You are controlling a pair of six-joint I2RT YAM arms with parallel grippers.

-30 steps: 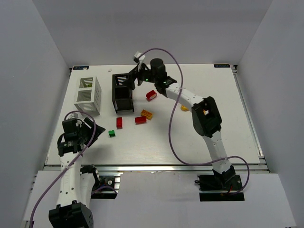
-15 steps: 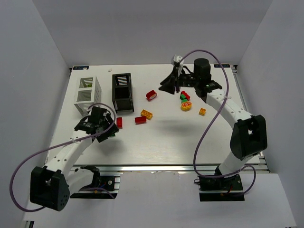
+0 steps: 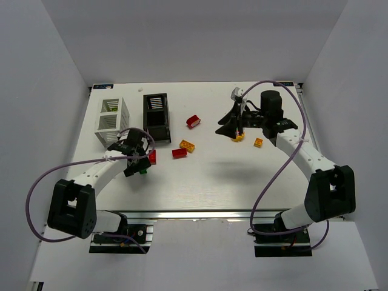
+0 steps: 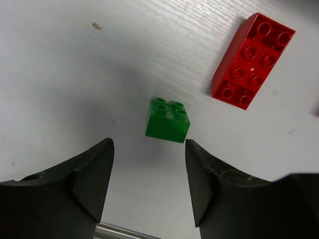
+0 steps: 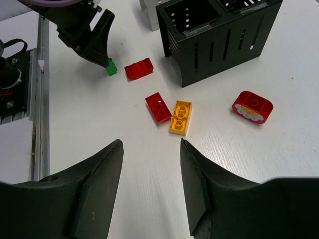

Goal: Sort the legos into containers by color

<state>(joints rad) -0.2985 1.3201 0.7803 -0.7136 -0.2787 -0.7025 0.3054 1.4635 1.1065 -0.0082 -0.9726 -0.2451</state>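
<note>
My left gripper (image 3: pixel 137 166) (image 4: pixel 149 144) hangs open just above the table. A small dark green lego (image 4: pixel 168 119) (image 3: pixel 143 170) lies just ahead of its fingertips, untouched, with a red brick (image 4: pixel 252 60) (image 3: pixel 152 156) beyond it. My right gripper (image 3: pixel 225 127) (image 5: pixel 151 142) is open and empty, raised over the table's right half. Ahead of it lie an orange-yellow brick (image 5: pixel 180 117) (image 3: pixel 187 145), a red brick (image 5: pixel 158 107) (image 3: pixel 179 153) and a red rounded piece (image 5: pixel 252 106) (image 3: pixel 193 121). The black container (image 3: pixel 157 116) (image 5: pixel 219 35) and white container (image 3: pixel 113 121) stand at the back left.
A round yellow piece (image 3: pixel 237 137) peeks out under the right gripper, and a small orange brick (image 3: pixel 258 142) lies to its right. White walls enclose the table on three sides. The metal rail (image 3: pixel 200 212) runs along the near edge.
The left arm has swung in from the near left edge and now sits over the green brick. The right arm left the black container, moved to the right half, and covers bricks there.
</note>
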